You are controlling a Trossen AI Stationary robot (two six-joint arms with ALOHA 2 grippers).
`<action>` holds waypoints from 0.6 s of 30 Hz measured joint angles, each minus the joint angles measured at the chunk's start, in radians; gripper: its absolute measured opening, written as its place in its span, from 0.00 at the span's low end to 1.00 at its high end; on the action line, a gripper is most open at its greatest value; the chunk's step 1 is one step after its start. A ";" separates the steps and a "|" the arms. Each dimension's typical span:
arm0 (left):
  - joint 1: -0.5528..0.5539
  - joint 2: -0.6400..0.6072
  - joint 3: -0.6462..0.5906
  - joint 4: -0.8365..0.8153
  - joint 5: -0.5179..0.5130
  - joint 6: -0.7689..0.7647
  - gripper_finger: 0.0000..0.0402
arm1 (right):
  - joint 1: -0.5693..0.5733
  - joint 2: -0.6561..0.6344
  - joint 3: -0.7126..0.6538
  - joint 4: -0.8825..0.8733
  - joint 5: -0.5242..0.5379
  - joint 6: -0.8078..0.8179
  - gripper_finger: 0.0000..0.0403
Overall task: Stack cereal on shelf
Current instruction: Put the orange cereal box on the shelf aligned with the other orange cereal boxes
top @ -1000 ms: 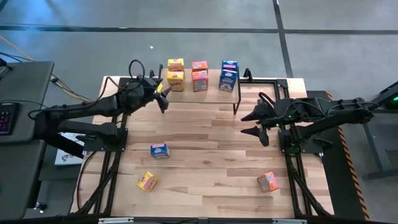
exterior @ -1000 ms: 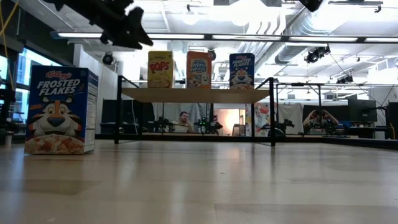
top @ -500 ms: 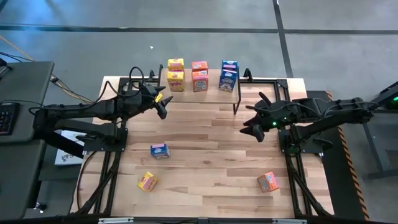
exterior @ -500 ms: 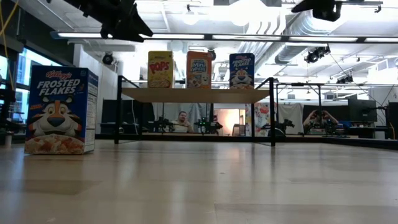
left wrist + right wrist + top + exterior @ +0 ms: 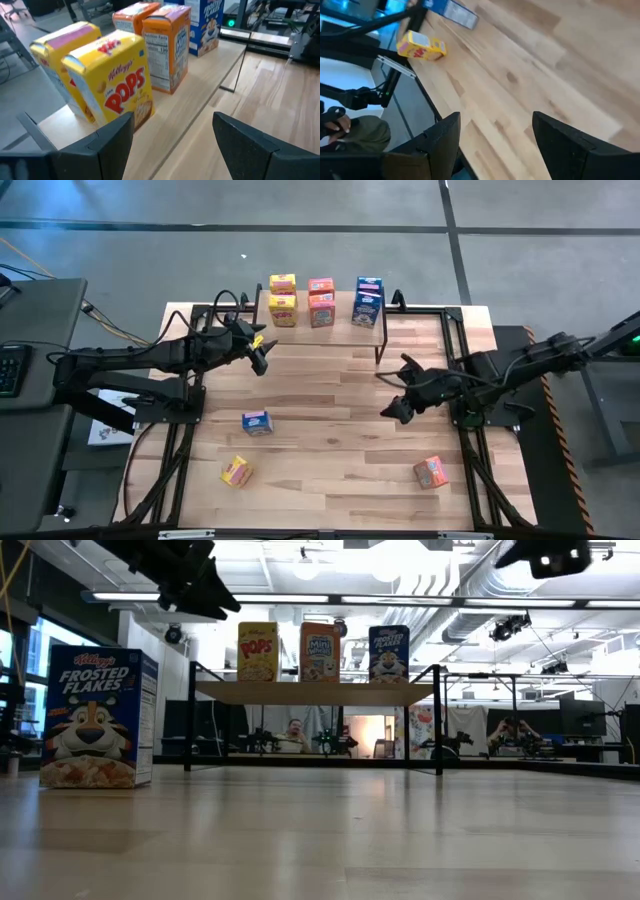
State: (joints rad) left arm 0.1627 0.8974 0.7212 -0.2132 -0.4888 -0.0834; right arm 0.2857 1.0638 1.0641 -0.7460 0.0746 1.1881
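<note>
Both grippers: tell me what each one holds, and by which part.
Nothing is held. The left gripper stands open and empty near the small light wood shelf; the right gripper is open and empty over the butcher-block tabletop.

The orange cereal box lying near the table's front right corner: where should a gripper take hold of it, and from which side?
The orange cereal box lies flat on the table, turned slightly askew, nothing beside it. Probably best to come straight down from above and close on its two long narrow edges, with the fingers turned to match its skew. The right gripper is the nearer one and stands open and empty.
</note>
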 joint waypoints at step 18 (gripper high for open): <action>0.000 0.000 0.000 -0.001 0.000 -0.045 0.65 | 0.285 0.155 0.273 -0.302 0.184 0.252 0.60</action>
State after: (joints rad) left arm 0.1631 0.8974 0.7212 -0.2139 -0.4889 -0.1280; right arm 0.5707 1.2185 1.3371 -1.0480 0.2583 1.4397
